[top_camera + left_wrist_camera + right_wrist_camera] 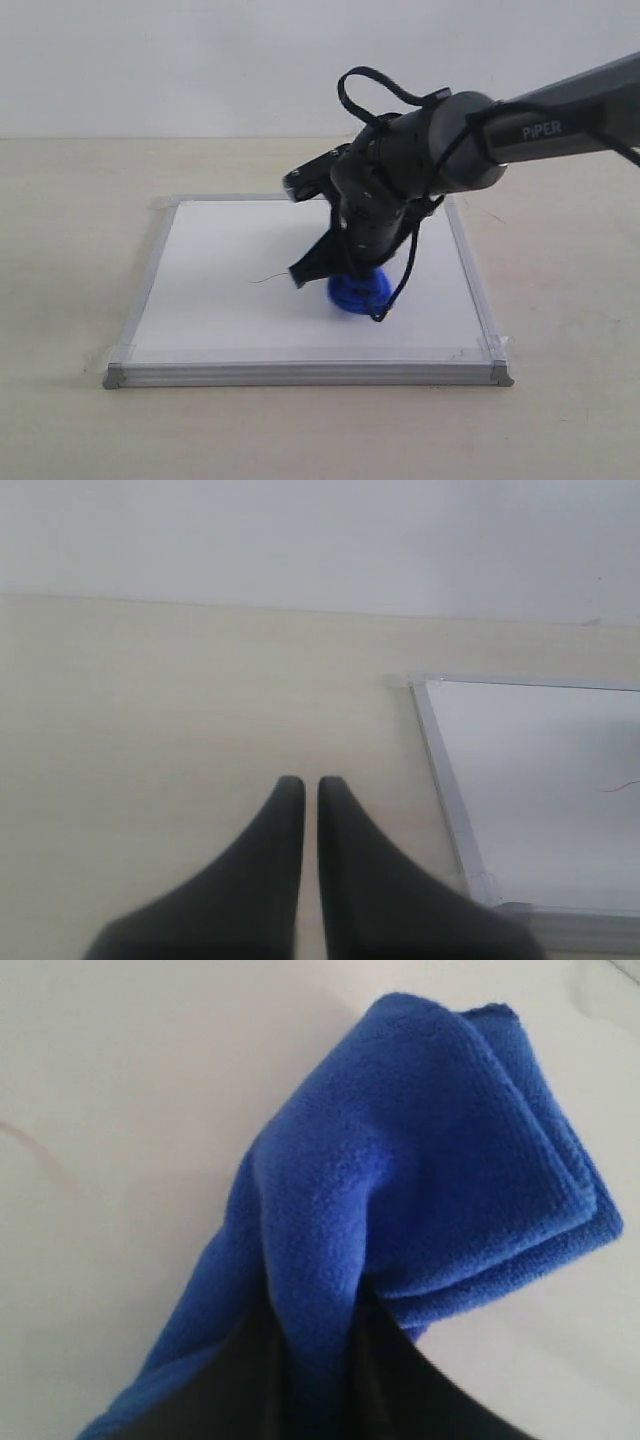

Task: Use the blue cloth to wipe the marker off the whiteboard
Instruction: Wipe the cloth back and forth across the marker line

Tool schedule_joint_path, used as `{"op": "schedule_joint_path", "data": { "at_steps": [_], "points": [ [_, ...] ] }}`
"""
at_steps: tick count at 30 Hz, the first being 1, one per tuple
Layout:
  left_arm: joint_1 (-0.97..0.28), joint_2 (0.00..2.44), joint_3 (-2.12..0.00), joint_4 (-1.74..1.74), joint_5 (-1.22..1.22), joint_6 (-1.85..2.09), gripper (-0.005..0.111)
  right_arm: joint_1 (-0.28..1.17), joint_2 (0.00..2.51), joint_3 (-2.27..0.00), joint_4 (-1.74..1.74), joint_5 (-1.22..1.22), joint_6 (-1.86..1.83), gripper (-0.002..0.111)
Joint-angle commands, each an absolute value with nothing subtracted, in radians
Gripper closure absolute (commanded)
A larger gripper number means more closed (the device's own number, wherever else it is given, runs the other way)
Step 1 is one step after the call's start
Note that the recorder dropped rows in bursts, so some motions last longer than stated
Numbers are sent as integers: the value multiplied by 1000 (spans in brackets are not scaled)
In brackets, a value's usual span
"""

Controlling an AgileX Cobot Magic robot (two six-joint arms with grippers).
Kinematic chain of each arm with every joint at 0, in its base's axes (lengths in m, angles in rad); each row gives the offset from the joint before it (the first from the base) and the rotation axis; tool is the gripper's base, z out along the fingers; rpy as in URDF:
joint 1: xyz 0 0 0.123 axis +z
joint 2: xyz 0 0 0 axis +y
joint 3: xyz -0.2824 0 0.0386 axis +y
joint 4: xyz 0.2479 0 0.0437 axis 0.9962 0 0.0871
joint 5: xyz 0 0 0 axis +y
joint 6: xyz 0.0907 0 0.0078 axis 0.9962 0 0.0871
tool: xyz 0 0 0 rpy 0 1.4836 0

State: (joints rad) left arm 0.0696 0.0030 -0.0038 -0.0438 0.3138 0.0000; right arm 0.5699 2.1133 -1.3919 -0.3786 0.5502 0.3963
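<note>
1. Your right gripper is clamped on the bright royal-blue folded microfibre cloth. The right wrist view shows a ridge of fabric pinched between the dark fingers, with the rest of the bundle fanning out beyond them.
2. The cloth sits on the flat white whiteboard with the thin silver-grey frame, right of centre in the exterior view, and looks pressed onto the surface. The arm comes in from the right and angles down steeply, probably so the wad takes the contact rather than the fingertips.
3. The marker, a thin dark wavy line, shows just left of the gripper, near the board's middle. The gripper body hides whatever lies behind it, so you can't tell how much line is under the cloth.
4. Your left gripper has its fingers together with only a sliver of gap, holding nothing. It hangs over the pale beige tabletop beside a board corner, off the board. It looks parked there to leave the wiping lane open.
5. Judgement: the wipe isn't finished, since line is visible. The next stroke likely goes left across that trace, with downward pressure on the cloth.
6. Risks: the grip is on a ridge only, so loose folds may roll or drag. The clear tape at the corners should stop the board sliding under the push.
</note>
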Motion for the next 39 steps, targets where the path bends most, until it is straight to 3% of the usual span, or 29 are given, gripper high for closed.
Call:
{"op": "schedule_joint_path", "data": {
  "at_steps": [1,8,28,31,39],
  "points": [
    [71,0,0,-41,303,7,102,707,2166,-1417,-196,387,292,108],
    [71,0,0,-41,303,7,102,795,2234,-1631,-193,513,248,108],
    [71,0,0,-41,303,7,102,556,2312,-1675,-595,1055,478,108],
    [71,0,0,-41,303,7,102,566,2312,-1675,-556,1012,469,108],
    [71,0,0,-41,303,7,102,695,2312,-1677,-70,627,64,108]
  ]
}}
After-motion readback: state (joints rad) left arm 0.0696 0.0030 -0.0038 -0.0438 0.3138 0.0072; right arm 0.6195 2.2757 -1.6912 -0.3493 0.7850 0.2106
